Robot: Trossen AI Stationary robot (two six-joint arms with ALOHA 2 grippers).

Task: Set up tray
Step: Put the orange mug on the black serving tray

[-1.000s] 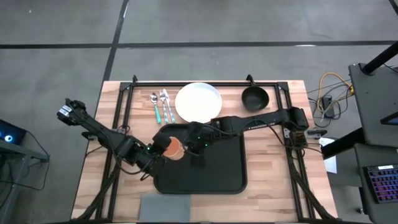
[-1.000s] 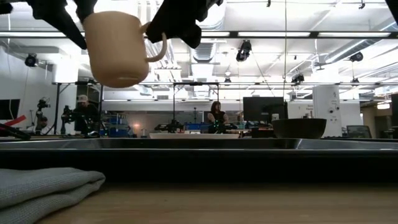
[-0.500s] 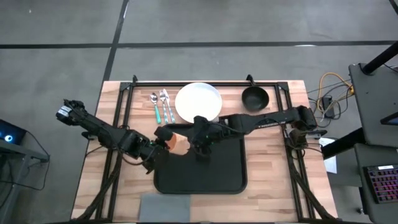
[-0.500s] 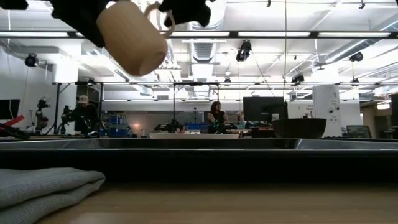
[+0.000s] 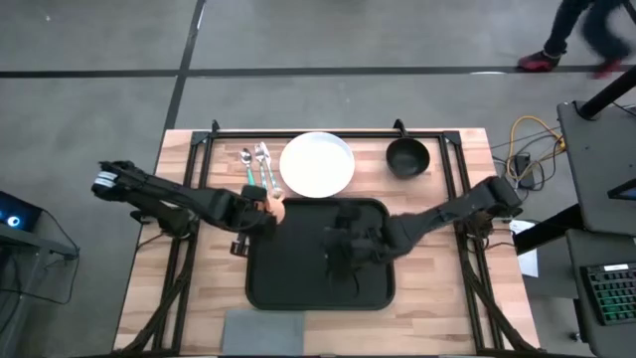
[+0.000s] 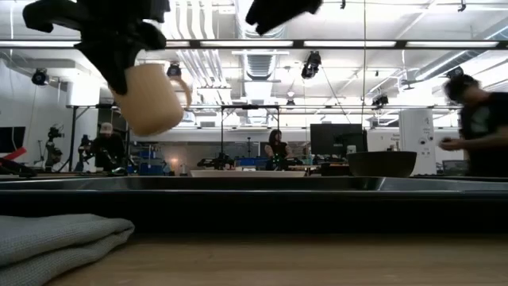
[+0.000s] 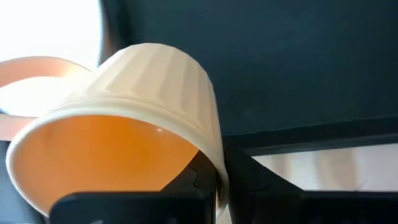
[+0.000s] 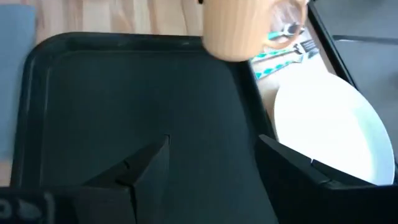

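Plate [image 5: 317, 164] behind tray [image 5: 298, 283]

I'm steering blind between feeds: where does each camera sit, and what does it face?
High view: overhead, straight down on the tray; both arms show, the left gripper holding the mug.
Low view: table height, looking level over the napkin into the room; both arms hang from above.
Left wrist view: behind the mug in its jaws.
Right wrist view: over the tray, past open fingers.
All four views show the mug.
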